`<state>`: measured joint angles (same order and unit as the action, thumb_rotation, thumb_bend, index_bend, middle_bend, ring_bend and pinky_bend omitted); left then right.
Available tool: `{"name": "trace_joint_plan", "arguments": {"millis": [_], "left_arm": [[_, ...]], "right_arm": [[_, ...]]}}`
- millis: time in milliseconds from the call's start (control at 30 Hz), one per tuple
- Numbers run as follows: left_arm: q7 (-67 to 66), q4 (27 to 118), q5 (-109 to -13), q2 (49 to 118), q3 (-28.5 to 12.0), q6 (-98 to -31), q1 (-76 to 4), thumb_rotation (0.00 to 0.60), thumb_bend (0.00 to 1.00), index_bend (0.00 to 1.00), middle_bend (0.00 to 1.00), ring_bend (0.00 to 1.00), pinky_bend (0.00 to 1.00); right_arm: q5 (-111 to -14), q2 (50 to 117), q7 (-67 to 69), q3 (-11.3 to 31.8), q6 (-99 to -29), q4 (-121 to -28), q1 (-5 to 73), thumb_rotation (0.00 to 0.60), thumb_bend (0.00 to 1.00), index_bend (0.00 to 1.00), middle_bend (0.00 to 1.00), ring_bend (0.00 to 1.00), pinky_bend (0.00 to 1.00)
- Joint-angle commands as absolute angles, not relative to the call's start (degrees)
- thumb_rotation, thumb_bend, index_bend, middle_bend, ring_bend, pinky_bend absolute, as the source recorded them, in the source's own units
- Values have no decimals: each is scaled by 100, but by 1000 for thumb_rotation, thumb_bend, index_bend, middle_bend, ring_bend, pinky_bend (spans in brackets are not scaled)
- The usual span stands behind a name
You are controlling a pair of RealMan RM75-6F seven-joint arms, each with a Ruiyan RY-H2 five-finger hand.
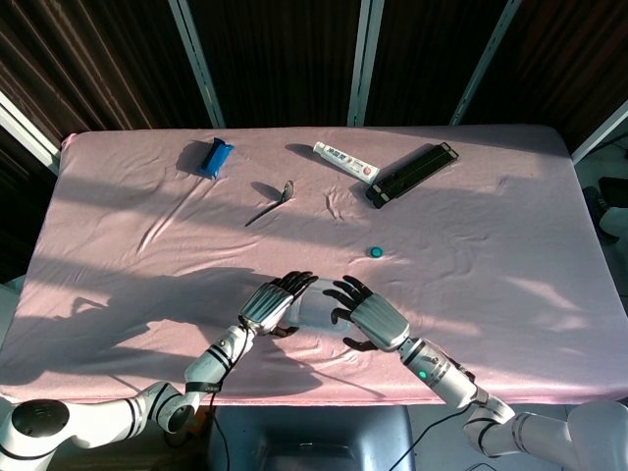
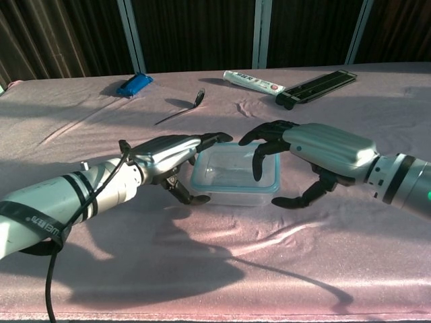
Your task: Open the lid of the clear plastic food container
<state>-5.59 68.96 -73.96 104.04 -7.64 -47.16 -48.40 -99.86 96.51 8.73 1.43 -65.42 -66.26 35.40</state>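
Observation:
The clear plastic food container [image 1: 319,306] [image 2: 232,176] with its teal-rimmed lid on stands near the table's front edge. My left hand [image 1: 275,301] [image 2: 168,158] lies against its left side, fingers stretched over the far left corner and thumb curled at the near left corner. My right hand [image 1: 369,316] [image 2: 316,153] hovers over the container's right side, fingers arched down above the lid and thumb low by the near right corner. It holds nothing. Whether its fingertips touch the lid I cannot tell.
On the pink cloth at the back lie a blue packet [image 1: 214,156] [image 2: 135,84], a fork [image 1: 270,204] [image 2: 180,108], a white tube [image 1: 345,162] [image 2: 252,81] and a black bar [image 1: 412,172] [image 2: 316,87]. A small teal cap [image 1: 376,252] [image 2: 295,138] sits behind the container's right side.

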Motion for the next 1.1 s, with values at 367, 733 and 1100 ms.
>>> {"name": "trace_joint_plan", "arguments": {"millis": [367, 733, 1100], "left_arm": [[-545, 6848, -7402, 10428, -749, -4691, -4838, 600, 311, 0, 648, 502, 307], [-699, 6742, -7453, 10518, -711, -4747, -4842, 600, 312, 0, 653, 508, 310], [-733, 6682, -7441, 10567, -688, -4708, -4831, 600, 312, 0, 655, 512, 311]], "right_arm": [[-9891, 9641, 884, 82, -6609, -6677, 3637, 600, 393, 619, 253, 120, 121], [-9781, 9639, 937, 70, -6656, -6623, 3671, 600, 393, 635, 262, 127, 122], [-9710, 9646, 915, 78, -6670, -6639, 3730, 600, 393, 642, 264, 127, 122]]}}
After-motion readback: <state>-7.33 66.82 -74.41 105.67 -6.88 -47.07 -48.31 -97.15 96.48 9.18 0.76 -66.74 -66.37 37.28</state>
